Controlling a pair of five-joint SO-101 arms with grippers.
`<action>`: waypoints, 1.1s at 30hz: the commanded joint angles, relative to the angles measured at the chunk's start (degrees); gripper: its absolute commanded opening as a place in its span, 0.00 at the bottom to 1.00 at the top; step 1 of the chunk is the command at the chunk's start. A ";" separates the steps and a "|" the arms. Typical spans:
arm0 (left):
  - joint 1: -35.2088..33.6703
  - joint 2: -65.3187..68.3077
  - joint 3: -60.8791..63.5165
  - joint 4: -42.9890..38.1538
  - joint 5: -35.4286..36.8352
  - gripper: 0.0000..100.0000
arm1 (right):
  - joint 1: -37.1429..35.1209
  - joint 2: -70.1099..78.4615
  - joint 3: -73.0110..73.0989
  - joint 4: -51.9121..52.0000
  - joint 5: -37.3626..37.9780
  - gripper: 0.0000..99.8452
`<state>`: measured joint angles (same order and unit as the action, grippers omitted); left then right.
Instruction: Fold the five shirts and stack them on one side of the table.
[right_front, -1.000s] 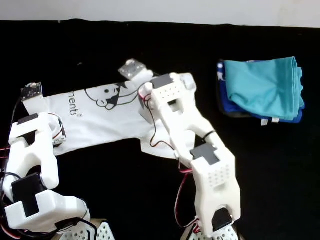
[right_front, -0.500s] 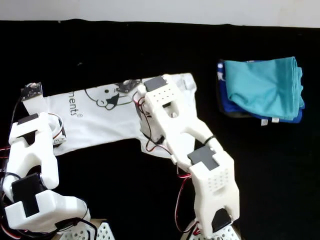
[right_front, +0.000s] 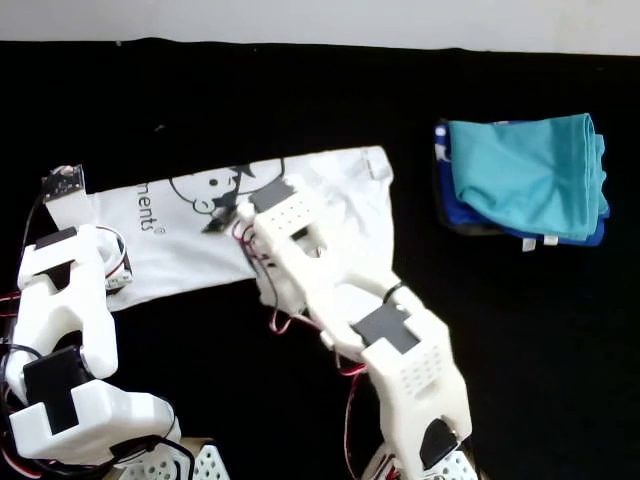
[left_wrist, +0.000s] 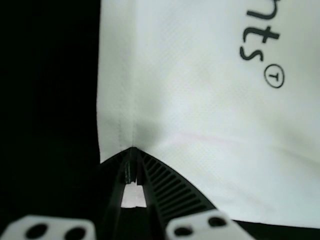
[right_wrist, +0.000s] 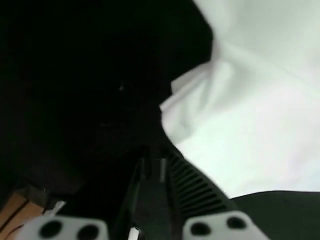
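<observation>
The white shirt (right_front: 180, 250) lies spread on the black table (right_front: 200, 100), already folded in half lengthwise. It runs from the left gripper (left_wrist: 132, 161) across to the far side of the right gripper (right_wrist: 151, 165).

The biggest risk, we judge, is to the whole shirt. With only 1 corner anchored, any pull near its middle could skew or bunch the cloth instead of laying a straight fold.

Next is the right arm (right_front: 330, 290), which lies low across the shirt. Its links and loose wires could snag the fabric and drag it along if the arm swings.

Smaller again is the left gripper's hold. It is clamped on the hem right at the shirt's corner, with only a sliver of cloth between the jaws. A sharp tug from the other side could slip it free.

The right gripper sits at the shirt's near edge, by the sleeve. It is slightly apart, not holding cloth.

The nearest thing to a container here is the stack, well apart from the right gripper on its outer side. A folded teal shirt (right_front: 525, 175) rests on a blue shirt (right_front: 470, 222), touching it. Whether more of the 5 shirts lie underneath, we cannot tell. A wide swing of the right arm could knock that stack askew.
</observation>
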<state>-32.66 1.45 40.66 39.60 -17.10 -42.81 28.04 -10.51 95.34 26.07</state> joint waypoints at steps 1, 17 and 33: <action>0.13 -0.13 0.31 -1.14 0.00 0.01 | -0.40 -2.42 -0.22 0.66 3.08 0.28; 0.13 -0.13 0.31 -1.14 0.00 0.01 | -0.04 -1.71 -0.48 2.86 6.33 0.27; 0.13 -0.13 0.31 -1.14 0.00 0.01 | 3.82 -2.24 1.36 -3.03 6.24 0.27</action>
<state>-32.66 1.45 40.66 39.60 -17.10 -38.68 24.26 -9.27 92.88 31.96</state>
